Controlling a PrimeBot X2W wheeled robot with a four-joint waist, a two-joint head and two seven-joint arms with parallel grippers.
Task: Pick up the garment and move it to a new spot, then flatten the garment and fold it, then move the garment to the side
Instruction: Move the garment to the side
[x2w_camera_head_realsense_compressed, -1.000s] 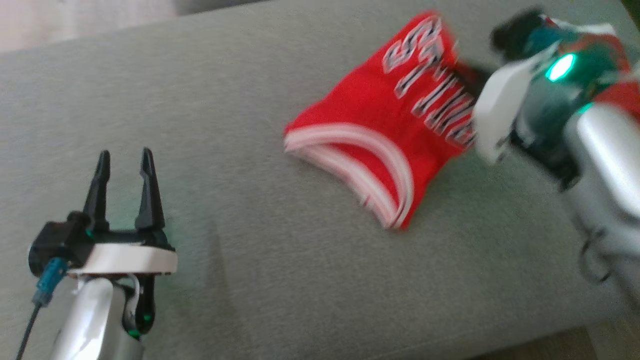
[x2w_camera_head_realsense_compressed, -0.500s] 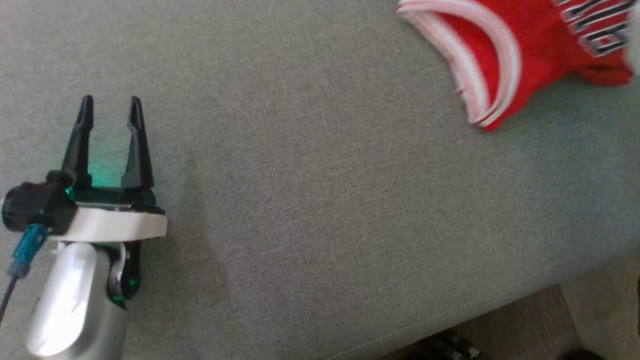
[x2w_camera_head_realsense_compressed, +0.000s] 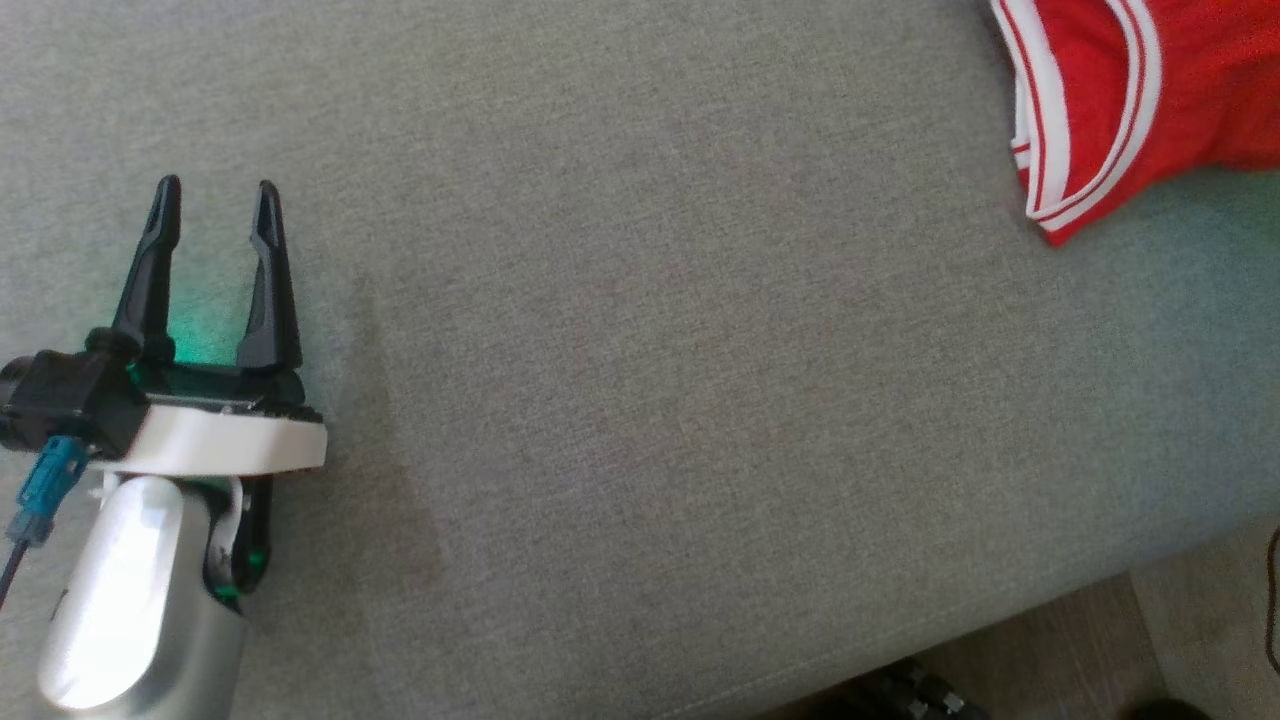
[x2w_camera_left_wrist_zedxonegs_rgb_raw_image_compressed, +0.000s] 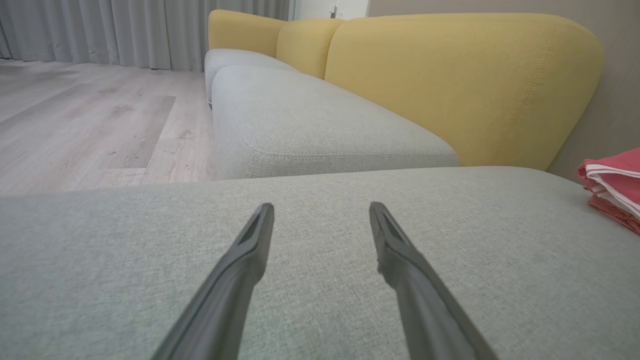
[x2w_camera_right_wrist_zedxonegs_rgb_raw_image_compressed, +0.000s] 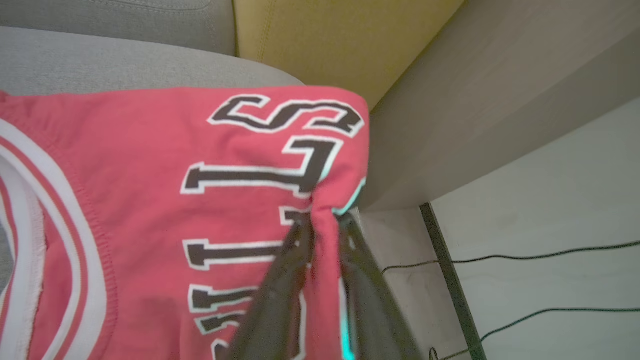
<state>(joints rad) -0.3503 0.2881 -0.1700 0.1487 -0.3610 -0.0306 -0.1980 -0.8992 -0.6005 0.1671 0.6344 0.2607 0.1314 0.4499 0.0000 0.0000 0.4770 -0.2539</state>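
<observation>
Two right fingers (x2w_camera_right_wrist_zedxonegs_rgb_raw_image_compressed: 280, 300) pinch a fold of garment (x2w_camera_right_wrist_zedxonegs_rgb_raw_image_compressed: 150, 150); left fingers (x2w_camera_head_realsense_compressed: 267, 290) spread, well away.

the sofa seat (x2w_camera_head_realsense_compressed: 640, 350) is grey woven cloth, matt and slightly rough. the jersey (x2w_camera_right_wrist_zedxonegs_rgb_raw_image_compressed: 125, 175) is red knit cloth, matt, with smooth white bands and ribbed stitching at the edge. the left claw (x2w_camera_head_realsense_compressed: 216, 188) has matt black plastic fingers (x2w_camera_head_realsense_compressed: 272, 290) and a glossy silver forearm (x2w_camera_head_realsense_compressed: 130, 600). the backrest (x2w_camera_left_wrist_zedxonegs_rgb_raw_image_compressed: 450, 85) is yellow cloth with a stitched seam; the floor (x2w_camera_left_wrist_zedxonegs_rgb_raw_image_compressed: 90, 125) looks like pale matt wood planks.
</observation>
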